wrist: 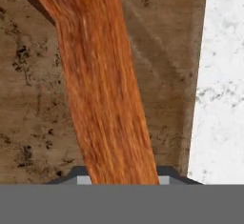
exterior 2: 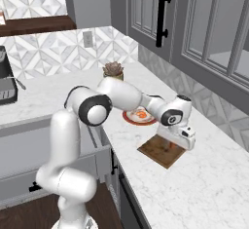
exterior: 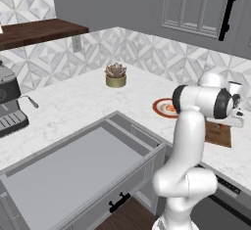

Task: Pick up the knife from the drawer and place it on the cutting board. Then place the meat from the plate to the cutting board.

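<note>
Along the white marbled bench point(exterior 2: 214, 174), under grey wall cabinets and a patterned tile backsplash, the gripper point(exterior 2: 171, 144) hangs low over the cutting board point(exterior 2: 158, 152). Its jaws pinch the knife point(wrist: 102, 89), whose orange handle lies just above the dark wood. Left of the board sits the plate point(exterior 2: 131, 120) with the meat point(exterior 2: 141, 114); behind it a potted succulent point(exterior: 115, 75). Near left, the drawer point(exterior: 68, 175) stands open.

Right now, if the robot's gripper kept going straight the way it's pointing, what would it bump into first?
The gripper points down at the cutting board, with the knife between its fingers. The knife's orange handle would most likely touch the board first; how close it already is remains unclear.
</note>
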